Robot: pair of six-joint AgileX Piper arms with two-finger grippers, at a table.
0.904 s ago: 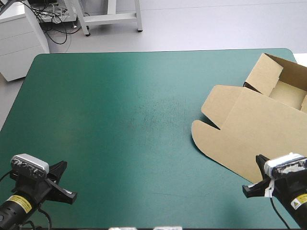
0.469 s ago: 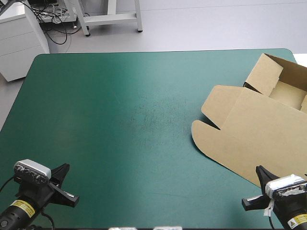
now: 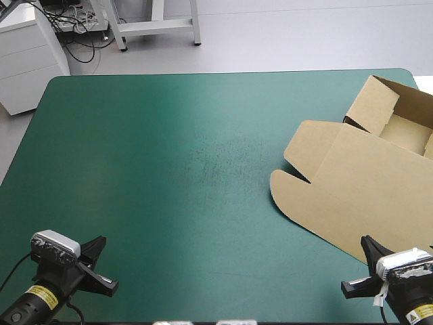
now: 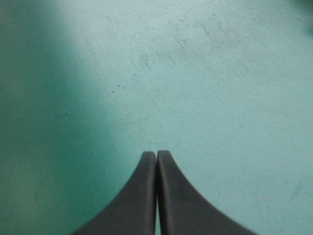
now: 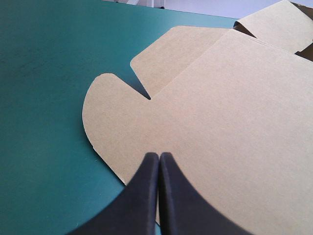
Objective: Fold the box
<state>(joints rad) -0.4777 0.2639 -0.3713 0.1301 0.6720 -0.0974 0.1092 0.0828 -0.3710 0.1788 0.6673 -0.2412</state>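
The brown box (image 3: 365, 189) lies at the table's right side as an open tray (image 3: 406, 132) with raised walls at the far right and its lid spread flat toward the middle. My right gripper (image 3: 356, 267) hovers at the lid's near edge, shut and holding nothing. Seen from the right wrist, its tips (image 5: 159, 154) sit just over the lid (image 5: 220, 98), whose two rounded flaps point toward the table's middle. My left gripper (image 3: 105, 267) is at the near left corner, far from the box. It is shut (image 4: 156, 152) over bare teal-green cover.
The teal-green cover (image 3: 169, 169) stretches bare from the left edge to the box. The box tray reaches past the table's right edge (image 3: 423, 88). A white cabinet (image 3: 27, 54) stands beyond the far left corner.
My left gripper has drifted a little to the right and toward the near edge. My right gripper drew back toward the near edge, then held still. The box has not moved.
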